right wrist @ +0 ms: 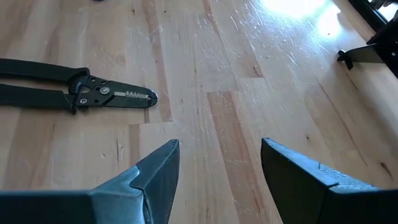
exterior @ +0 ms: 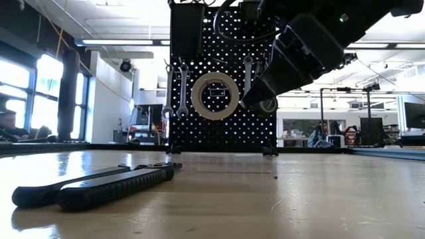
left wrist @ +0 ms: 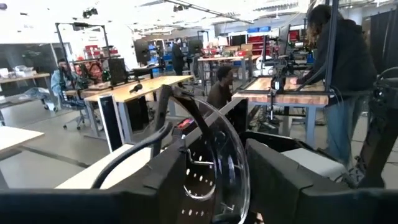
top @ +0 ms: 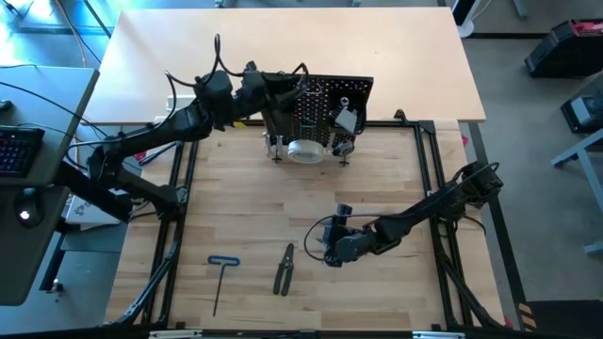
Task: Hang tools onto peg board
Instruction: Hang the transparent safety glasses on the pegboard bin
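two tools lie at the bottom of the high view, on the wood counter (top: 236, 188): the dark-handled pliers (top: 284, 269) and, to their left, the blue t-handle hex key (top: 221, 280). just right of the pliers, at lower middle, hangs the right gripper (top: 327, 248). its fingers (right wrist: 152, 180) stand wide apart and hold nothing, with bare wood between them, and the pliers lie near them but apart.

farther back, at upper middle of the frame, the black peg board (top: 325, 104) stands upright on thin legs. in the low view, silver wrenches (exterior: 174, 89) hang on its left part and another one (exterior: 248, 74) hangs to the right of the pale tape roll (exterior: 215, 95), which sits in the middle of the board. the left gripper (top: 283, 118) is up against the board's left part. its fingers (left wrist: 171, 180) are partly open on either side of a clear curved piece of plastic; i cannot tell if they touch it.
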